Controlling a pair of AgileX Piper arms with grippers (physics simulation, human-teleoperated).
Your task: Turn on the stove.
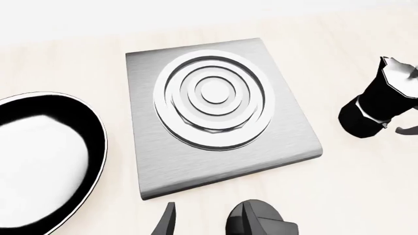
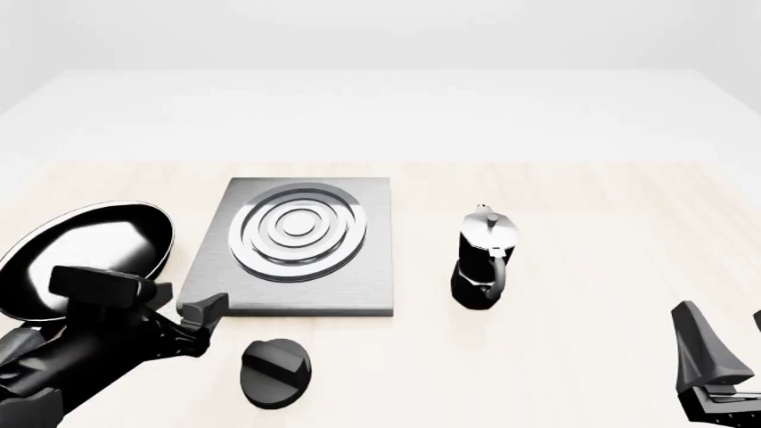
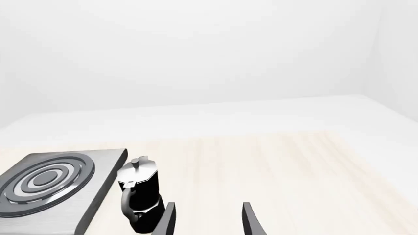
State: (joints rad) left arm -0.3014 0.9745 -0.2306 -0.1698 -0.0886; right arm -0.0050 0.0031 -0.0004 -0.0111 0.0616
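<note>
The stove (image 2: 306, 246) is a flat brushed-grey square slab with raised silver rings, left of the table's middle. It also shows in the left wrist view (image 1: 216, 112) and the right wrist view (image 3: 52, 188). Its small black round knob (image 2: 274, 373) with a ridge lies on the table in front of the slab. My left gripper (image 2: 200, 325) is open and empty, just left of the knob. In the left wrist view both fingertips show and the knob (image 1: 261, 220) sits where the right finger lies. My right gripper (image 2: 728, 346) is open and empty at the front right, far from the stove.
A glossy black frying pan (image 2: 84, 259) lies left of the stove, close to my left arm; it also shows in the left wrist view (image 1: 39, 156). A black-and-silver moka pot (image 2: 484, 259) stands right of the stove and shows near my right gripper's fingers (image 3: 168, 220).
</note>
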